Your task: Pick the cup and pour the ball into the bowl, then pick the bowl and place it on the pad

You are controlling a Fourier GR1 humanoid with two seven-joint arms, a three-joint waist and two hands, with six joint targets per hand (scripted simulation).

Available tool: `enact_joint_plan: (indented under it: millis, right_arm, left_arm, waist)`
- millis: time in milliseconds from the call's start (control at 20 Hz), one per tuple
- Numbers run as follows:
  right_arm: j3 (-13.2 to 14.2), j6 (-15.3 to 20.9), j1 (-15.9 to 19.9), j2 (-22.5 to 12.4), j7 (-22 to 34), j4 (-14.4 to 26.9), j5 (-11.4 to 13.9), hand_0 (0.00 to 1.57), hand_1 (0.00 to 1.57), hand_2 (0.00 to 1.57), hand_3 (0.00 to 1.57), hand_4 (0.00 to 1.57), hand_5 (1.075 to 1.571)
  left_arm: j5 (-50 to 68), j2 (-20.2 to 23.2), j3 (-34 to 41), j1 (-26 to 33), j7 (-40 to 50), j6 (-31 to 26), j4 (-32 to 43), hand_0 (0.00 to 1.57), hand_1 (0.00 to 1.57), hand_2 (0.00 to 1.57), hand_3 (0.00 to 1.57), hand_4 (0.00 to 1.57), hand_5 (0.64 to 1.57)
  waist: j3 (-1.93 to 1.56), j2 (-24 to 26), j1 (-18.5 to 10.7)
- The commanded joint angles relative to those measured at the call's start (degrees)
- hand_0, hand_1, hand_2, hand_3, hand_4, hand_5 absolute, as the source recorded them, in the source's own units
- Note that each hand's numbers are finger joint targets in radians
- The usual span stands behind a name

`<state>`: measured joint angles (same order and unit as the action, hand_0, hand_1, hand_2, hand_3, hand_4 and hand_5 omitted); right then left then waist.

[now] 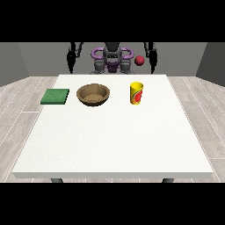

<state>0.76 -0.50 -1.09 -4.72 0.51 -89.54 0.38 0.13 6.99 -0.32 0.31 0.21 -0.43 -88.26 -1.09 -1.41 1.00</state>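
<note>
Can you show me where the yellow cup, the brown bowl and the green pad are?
yellow cup [136, 93], front view, on its side wall by the red mark.
brown bowl [93, 102], front view, on its near outer wall.
green pad [55, 96], front view, on the middle of its top.
</note>
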Motion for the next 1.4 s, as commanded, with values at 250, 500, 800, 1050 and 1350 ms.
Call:
enact_joint_plan:
  millis: [250, 500, 800, 1050, 1350]
  right_arm:
    - [0.74, -0.72, 0.82, -3.32, 5.73, -6.44, -0.14, 0.0, 0.0, 0.0, 0.31, 1.06, 1.571]
    - [-10.56, 8.83, 8.05, 4.58, 18.81, -13.32, -3.07, 0.0, 0.0, 0.0, 0.0, 0.83, 1.571]
    - [-29.81, 29.53, 7.04, 4.69, 26.52, -15.43, 0.33, 0.0, 0.0, 0.0, 0.0, 0.57, 1.571]
    - [-23.87, 24.56, 25.17, 4.71, 25.92, -13.92, 5.25, 0.0, 0.0, 0.0, 0.0, 0.2, 1.57]
    - [-19.77, 19.26, 26.71, 2.24, 17.44, -14.62, 2.1, 0.0, 0.0, 0.0, 0.0, 0.0, 1.57]
  left_arm:
    - [0.68, 2.71, 0.68, -1.63, 5.18, -0.66, -6.88, 0.0, 0.0, 0.0, 0.0, 0.0, 1.535]
    - [13.99, -5.42, 1.9, -5.77, 17.43, 1.1, -12.9, 0.0, 0.0, 0.0, 0.0, 0.0, 1.535]
    - [16.58, -5.98, -0.52, -1.36, 22.44, 1.16, -18.51, 0.0, 0.0, 0.0, 0.0, 0.0, 1.536]
    - [14.49, -2.4, 3.98, -13.0, 13.59, -0.89, -14.92, 0.0, 0.0, 0.0, 0.0, 0.0, 1.517]
    - [12.22, 1.04, 9.73, -22.39, 3.44, -1.3, -8.27, 0.0, 0.0, 0.0, 0.0, 0.0, 1.509]
  waist:
    - [1.03, 16.82, 0.51]
    - [1.26, 30.4, -3.5]
    - [1.13, 28.71, -3.59]
    - [1.15, 10.82, 0.13]
    - [1.11, -5.1, 4.79]
